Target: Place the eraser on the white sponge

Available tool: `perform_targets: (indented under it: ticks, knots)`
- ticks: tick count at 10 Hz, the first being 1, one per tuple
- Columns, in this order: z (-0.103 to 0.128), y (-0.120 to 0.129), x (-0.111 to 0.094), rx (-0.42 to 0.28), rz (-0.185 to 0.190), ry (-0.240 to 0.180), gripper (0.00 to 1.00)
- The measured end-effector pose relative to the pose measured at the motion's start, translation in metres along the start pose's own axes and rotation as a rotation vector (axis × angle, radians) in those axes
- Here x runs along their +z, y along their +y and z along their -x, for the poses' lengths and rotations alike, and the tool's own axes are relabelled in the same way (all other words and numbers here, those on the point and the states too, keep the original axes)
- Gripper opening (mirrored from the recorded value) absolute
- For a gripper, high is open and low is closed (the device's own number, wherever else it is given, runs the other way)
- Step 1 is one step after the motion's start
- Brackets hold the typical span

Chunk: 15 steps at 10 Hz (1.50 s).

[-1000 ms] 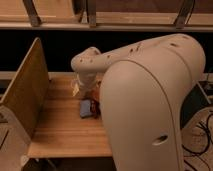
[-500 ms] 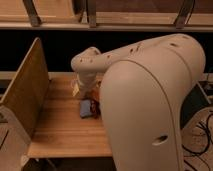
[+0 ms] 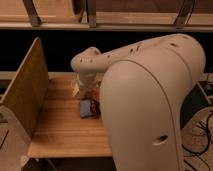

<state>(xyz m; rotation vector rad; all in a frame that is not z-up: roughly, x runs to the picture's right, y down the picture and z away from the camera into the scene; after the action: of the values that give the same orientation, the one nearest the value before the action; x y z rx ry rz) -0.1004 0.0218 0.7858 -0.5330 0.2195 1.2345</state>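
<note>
My large white arm [image 3: 145, 95] fills the right half of the camera view and reaches left over the wooden table [image 3: 60, 130]. The gripper [image 3: 88, 94] is at the arm's end, well above the table and mostly hidden by the wrist. A pale whitish piece at the left is part of the gripper. A dark bluish flat object [image 3: 86, 108] lies on the table right below the gripper, with a small red-orange thing [image 3: 95, 103] beside it. I cannot tell which of these is the eraser.
An upright wooden panel [image 3: 27, 90] closes the table's left side. A dark wall with a rail [image 3: 100, 25] runs behind the table. Cables lie on the floor at the right [image 3: 202, 130].
</note>
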Motion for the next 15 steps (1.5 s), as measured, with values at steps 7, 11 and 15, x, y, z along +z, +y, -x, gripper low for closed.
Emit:
perform_targets:
  ticks: [7,11,15]
  knots:
    - [0.0,0.0,0.0,-0.002,-0.001,0.0,0.76]
    - [-0.008,-0.024,-0.008,-0.137,0.013,-0.033,0.76]
    - [-0.038,-0.044,-0.018,-0.261,0.058,-0.002,0.76]
